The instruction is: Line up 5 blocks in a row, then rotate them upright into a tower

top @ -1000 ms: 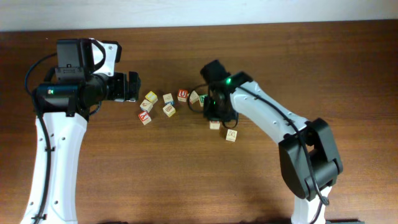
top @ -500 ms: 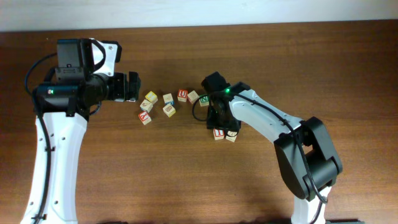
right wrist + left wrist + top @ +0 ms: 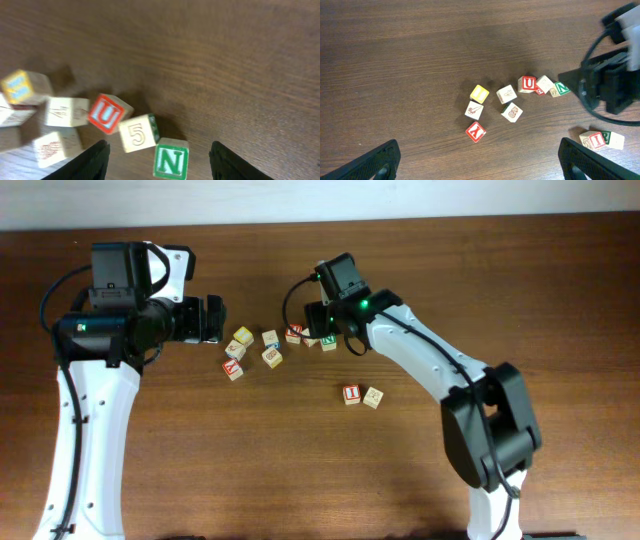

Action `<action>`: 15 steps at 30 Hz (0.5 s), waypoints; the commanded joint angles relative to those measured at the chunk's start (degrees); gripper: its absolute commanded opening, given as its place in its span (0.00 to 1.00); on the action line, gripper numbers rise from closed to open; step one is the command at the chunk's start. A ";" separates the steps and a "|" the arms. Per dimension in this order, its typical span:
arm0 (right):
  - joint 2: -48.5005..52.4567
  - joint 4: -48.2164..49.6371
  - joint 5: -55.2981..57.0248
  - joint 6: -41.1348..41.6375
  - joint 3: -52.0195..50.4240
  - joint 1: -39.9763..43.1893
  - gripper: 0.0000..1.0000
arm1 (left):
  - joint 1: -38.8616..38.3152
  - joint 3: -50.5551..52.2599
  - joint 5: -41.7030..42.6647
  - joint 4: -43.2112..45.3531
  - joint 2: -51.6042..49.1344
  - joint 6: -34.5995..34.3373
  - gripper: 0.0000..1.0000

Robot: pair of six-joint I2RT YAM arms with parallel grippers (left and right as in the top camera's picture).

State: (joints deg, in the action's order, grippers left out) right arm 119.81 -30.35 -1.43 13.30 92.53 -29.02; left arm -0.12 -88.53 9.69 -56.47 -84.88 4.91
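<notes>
We log the right gripper [image 3: 159, 147] open and empty above the touching "U" block [image 3: 106, 113], "5" block [image 3: 136, 134] and "N" block [image 3: 171, 161], toward the table's [image 3: 560, 280] far edge. Left gripper [image 3: 485, 160] wide open, empty. "N" block cut off below in the right wrist view; neighbouring faces blurred.

The surface [image 3: 250, 470] is showing dark brown wood grain, matt and faintly streaked. The blocks [image 3: 135, 133] are looking like pale, smooth bare wood, their faces carrying flat red and green print. The arms [image 3: 420, 360] are gleaming softly in smooth white and black plastic. The right pincer [image 3: 158, 155] is showing matt black fingers [image 3: 92, 162].
</notes>
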 commanded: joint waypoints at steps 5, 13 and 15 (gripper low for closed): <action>5.86 -1.84 1.75 -4.50 0.81 0.28 0.64 | 0.17 -0.98 0.83 -0.11 -0.20 -0.52 0.99; 7.23 -2.21 3.43 -3.39 0.79 0.59 0.41 | 0.17 -0.98 0.83 -0.11 -0.20 -0.52 0.99; 7.23 -2.47 3.41 -3.34 0.79 0.57 0.40 | 0.17 -0.98 0.83 -0.11 -0.20 -0.55 0.99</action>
State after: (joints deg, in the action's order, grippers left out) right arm 125.97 -32.69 1.08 9.63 92.53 -28.84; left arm -0.12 -88.53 9.69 -56.45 -84.88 4.89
